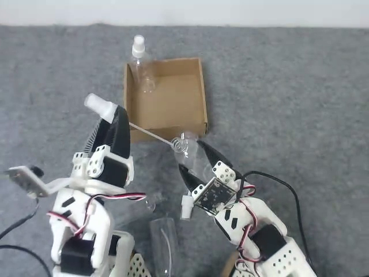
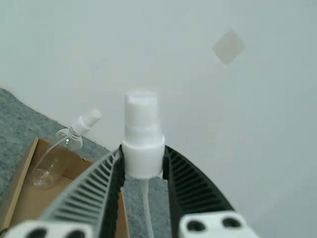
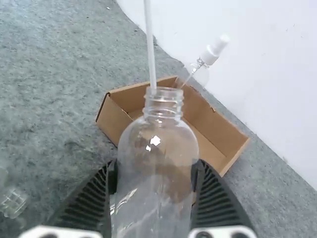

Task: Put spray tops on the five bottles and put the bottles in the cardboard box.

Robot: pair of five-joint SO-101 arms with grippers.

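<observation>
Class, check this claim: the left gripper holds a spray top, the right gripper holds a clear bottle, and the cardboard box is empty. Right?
No: the cardboard box is not empty. The high view shows a capped bottle standing in it. The rest stands.

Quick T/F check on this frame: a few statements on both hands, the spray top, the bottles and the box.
1. The left hand is shut on a spray top. True.
2. The clear bottle in the right hand has a top on. False: its neck is open, with the dip tube reaching it.
3. The cardboard box holds one capped bottle. True.
4. All five bottles are in the box. False: an uncapped bottle lies on the table between the arms.
</observation>
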